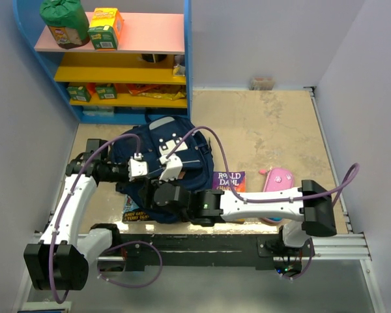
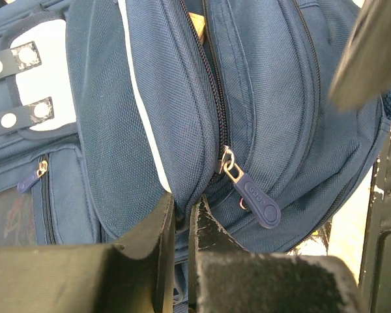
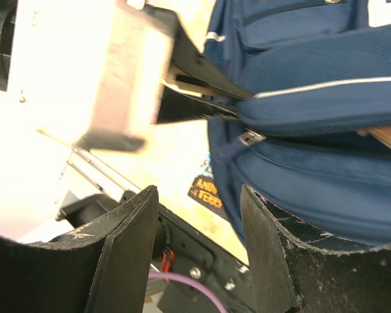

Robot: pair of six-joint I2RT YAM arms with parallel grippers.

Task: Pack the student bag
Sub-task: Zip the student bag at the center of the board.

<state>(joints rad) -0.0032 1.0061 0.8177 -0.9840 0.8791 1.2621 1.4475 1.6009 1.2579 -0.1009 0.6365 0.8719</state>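
The student bag [image 2: 280, 98] is pinched beside its zip by the closed left fingers [image 2: 158, 228]; the zip pull [image 3: 251, 137] is seen just ahead of the open right fingers [image 3: 127, 241].

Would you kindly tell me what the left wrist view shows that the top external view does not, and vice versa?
Only the left wrist view shows the zipper pull and a fabric fold of the student bag pinched in the left end effector. Only the top external view shows the shelf unit, the Roald Dahl book and the pink pencil case. Both show the navy bag and its white patch.
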